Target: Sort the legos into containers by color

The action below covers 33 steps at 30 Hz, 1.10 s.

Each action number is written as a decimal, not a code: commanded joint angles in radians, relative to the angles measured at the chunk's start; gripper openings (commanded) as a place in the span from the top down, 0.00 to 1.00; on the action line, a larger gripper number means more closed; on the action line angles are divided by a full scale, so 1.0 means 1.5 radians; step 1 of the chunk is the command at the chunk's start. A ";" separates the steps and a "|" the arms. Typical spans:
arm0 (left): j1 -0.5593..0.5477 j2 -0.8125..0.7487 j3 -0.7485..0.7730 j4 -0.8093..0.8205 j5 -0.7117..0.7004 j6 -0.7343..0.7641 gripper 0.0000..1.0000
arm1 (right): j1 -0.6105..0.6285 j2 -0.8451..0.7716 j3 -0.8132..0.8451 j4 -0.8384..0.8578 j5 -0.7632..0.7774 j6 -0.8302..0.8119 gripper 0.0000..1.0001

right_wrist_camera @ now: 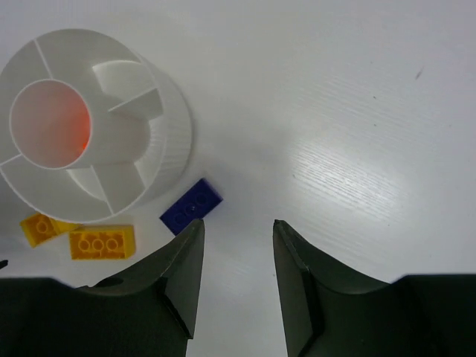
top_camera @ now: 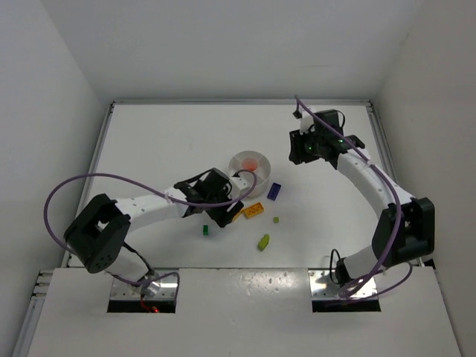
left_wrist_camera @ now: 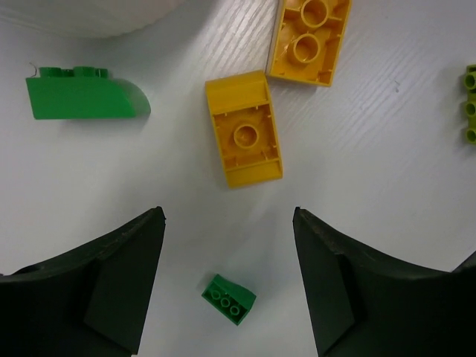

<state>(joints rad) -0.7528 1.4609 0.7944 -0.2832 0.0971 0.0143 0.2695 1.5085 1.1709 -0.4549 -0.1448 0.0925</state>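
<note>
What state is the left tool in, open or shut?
Open. The left tool's fingers stand wide apart in the wrist view, with bare table and a small green brick between them, touching neither.

The left wrist view's edges are cutting off a lime studded plastic brick (left_wrist_camera: pixel 470 104) and the round white ribbed dish (left_wrist_camera: pixel 111 18).

No text, label, brand mark or number can be read in any view. Studs on the small green brick (left_wrist_camera: pixel 228 299) and the dark blue brick (right_wrist_camera: pixel 191 206) are too small and blurred to show lettering.
</note>
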 commanded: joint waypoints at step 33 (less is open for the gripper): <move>-0.051 0.077 0.085 -0.009 -0.083 -0.026 0.73 | -0.031 0.107 -0.063 0.078 -0.154 0.125 0.57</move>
<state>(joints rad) -0.8516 1.6733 0.9230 -0.2913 -0.0170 -0.0368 0.2150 1.6539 1.0470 -0.3965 -0.3344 0.2379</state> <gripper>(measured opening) 0.438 0.427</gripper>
